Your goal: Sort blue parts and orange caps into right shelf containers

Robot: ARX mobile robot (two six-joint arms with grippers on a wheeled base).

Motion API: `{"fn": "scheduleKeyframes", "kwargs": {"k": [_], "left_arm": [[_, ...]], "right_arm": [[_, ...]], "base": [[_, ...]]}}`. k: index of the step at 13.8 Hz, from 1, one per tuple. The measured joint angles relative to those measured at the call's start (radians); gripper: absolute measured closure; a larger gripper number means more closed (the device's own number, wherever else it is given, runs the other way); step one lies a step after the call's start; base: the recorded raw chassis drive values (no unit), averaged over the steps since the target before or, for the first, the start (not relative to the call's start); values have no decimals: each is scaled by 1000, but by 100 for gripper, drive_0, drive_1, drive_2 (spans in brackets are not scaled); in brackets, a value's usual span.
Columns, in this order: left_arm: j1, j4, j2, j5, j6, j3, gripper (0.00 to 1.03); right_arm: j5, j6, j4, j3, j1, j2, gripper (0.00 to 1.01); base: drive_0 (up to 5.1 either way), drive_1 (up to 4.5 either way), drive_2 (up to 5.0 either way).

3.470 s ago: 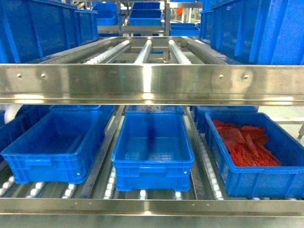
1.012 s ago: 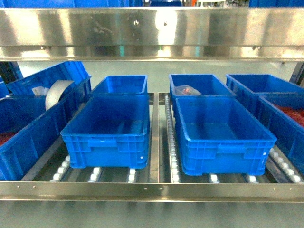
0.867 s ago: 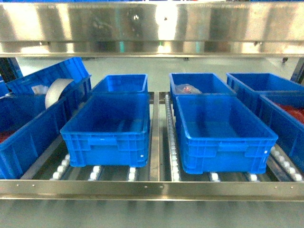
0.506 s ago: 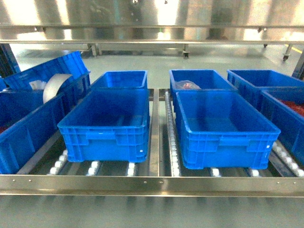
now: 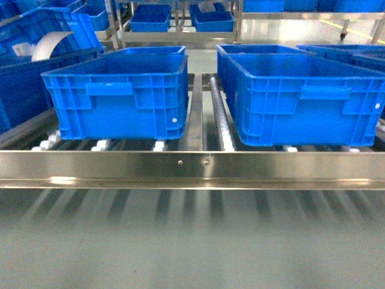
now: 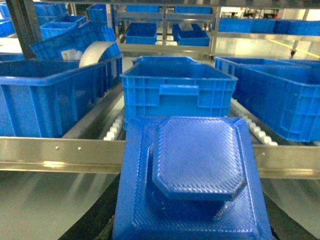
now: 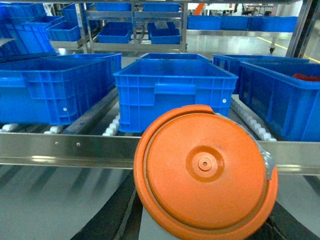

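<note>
The long steel shelf rail (image 5: 192,168) now stands near the middle of the head view and the two deep blue ribbed plastic crates (image 5: 117,96) (image 5: 304,99) are seen from the side, no longer from above as half a second ago, so their insides are hidden. Before the left wrist camera a flat blue textured square part with a raised octagon (image 6: 192,175) fills the view, and before the right one a round orange plastic cap (image 7: 205,172). Both are in front of the rail, outside the crates; each claw most likely holds its part.
</note>
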Motion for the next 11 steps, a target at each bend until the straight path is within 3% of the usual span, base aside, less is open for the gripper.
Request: {"fn": "scheduleKeyframes", "kwargs": {"k": [11], "left_arm": [[0, 3, 0, 0, 0, 0, 60]], "right_arm": [[0, -1, 2, 0, 0, -1, 57]], "base": [[0, 0, 0]]}}
